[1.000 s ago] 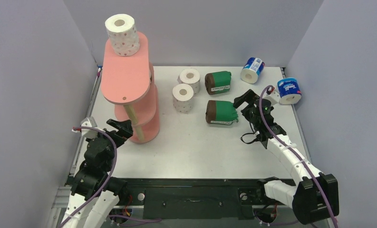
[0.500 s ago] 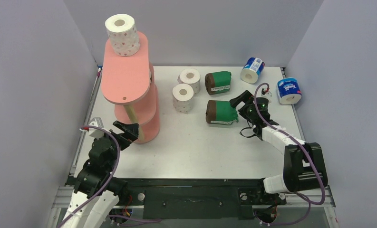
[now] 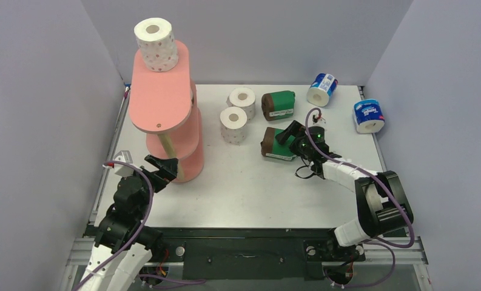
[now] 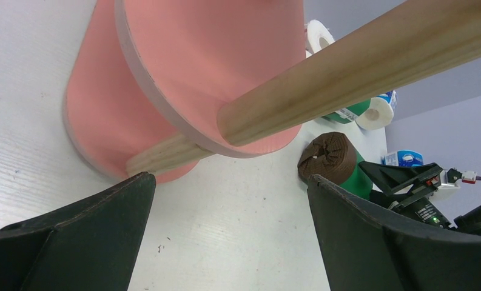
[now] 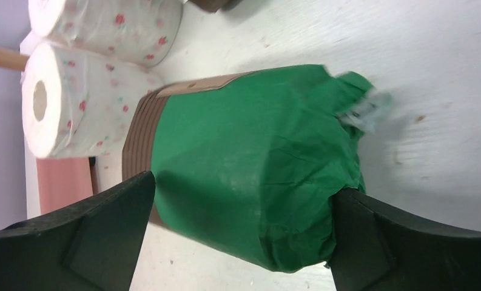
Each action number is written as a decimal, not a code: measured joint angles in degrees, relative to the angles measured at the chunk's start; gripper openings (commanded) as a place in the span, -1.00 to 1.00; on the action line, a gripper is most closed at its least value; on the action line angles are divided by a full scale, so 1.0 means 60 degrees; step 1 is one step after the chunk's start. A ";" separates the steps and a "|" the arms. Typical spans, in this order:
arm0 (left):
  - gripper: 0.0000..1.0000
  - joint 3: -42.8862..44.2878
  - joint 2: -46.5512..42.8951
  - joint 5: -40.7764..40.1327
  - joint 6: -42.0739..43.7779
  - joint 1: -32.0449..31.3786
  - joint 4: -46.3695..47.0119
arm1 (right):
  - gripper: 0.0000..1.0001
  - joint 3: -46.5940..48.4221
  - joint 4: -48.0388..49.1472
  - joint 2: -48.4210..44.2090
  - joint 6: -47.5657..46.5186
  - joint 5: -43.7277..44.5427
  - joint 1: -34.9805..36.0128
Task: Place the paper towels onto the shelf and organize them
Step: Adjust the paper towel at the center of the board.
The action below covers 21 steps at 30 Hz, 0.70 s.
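The right claw is spread wide and straddles the near green roll — nothing clamped yet. Can't tell whether its fingers already brush the wrapper. That roll lies on its side on the table, mid-right, just in front of the far green roll and beside the two dotted rolls, which stand on end. The left claw also gapes, holding nothing, and sits close to the base of the shelf by a wooden post. The top roll stands on the shelf's highest board. The blue-white rolls lie at the far right.

Handling, as a guess: light, soft, squashes easily — a hard pinch would dent it. The green wrap looks smooth & crinkly, so it may slide. Its bunched loose end is a poor spot to grab. Best to close across the mid-body w/ fingers on opposite curved sides and a moderate squeeze, then lift clear before swinging toward the shelf.
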 measured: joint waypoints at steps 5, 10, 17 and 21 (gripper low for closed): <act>0.93 -0.0007 0.0004 0.0033 -0.0025 0.0000 -0.0018 | 0.92 -0.0007 0.0055 -0.0069 -0.0018 0.0036 0.0579; 0.93 -0.0011 0.0004 0.0106 -0.0120 0.0000 -0.0025 | 0.89 -0.0237 0.0474 -0.0080 0.0076 0.0055 0.0539; 0.93 -0.0011 0.0007 0.0175 -0.0193 0.0000 -0.0080 | 0.76 -0.0718 0.1840 0.0291 0.0561 -0.0350 0.0127; 0.93 -0.0011 0.0011 0.0178 -0.0219 0.0000 -0.0098 | 0.63 -0.0933 0.2696 0.0780 0.0889 -0.0710 0.0000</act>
